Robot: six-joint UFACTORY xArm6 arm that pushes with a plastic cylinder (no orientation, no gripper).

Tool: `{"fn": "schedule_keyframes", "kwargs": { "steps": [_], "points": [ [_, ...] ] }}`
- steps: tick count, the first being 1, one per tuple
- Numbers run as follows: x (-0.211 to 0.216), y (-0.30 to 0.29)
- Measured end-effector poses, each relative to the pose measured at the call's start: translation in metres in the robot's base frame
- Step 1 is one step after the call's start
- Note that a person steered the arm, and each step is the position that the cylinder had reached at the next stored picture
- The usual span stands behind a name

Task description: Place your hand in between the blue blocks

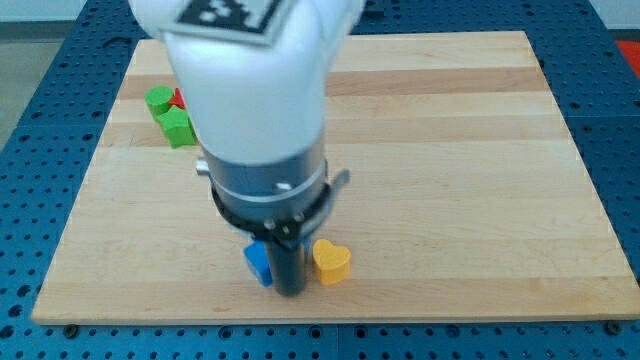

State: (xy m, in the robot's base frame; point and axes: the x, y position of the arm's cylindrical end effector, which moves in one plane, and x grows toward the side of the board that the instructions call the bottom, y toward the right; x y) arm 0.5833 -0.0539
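Note:
A blue block [258, 264] lies near the view's bottom edge of the wooden board [450, 180], partly hidden by the arm. My tip [290, 291] rests on the board just right of it, between it and a yellow heart-shaped block [331, 262]. A bit of a second blue block shows just right of my tip; the arm's big white body [255, 100] hides much of the board's middle-left.
Two green blocks [158, 98] [177, 127] and a red block [179, 98] sit together at the board's upper left, partly behind the arm. A blue perforated table [30, 150] surrounds the board.

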Motion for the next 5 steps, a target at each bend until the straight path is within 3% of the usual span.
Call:
{"fn": "schedule_keyframes", "kwargs": {
  "steps": [1, 2, 5],
  "points": [
    [-0.044, -0.010],
    [-0.050, -0.018],
    [-0.020, -0.001]
  ]
}}
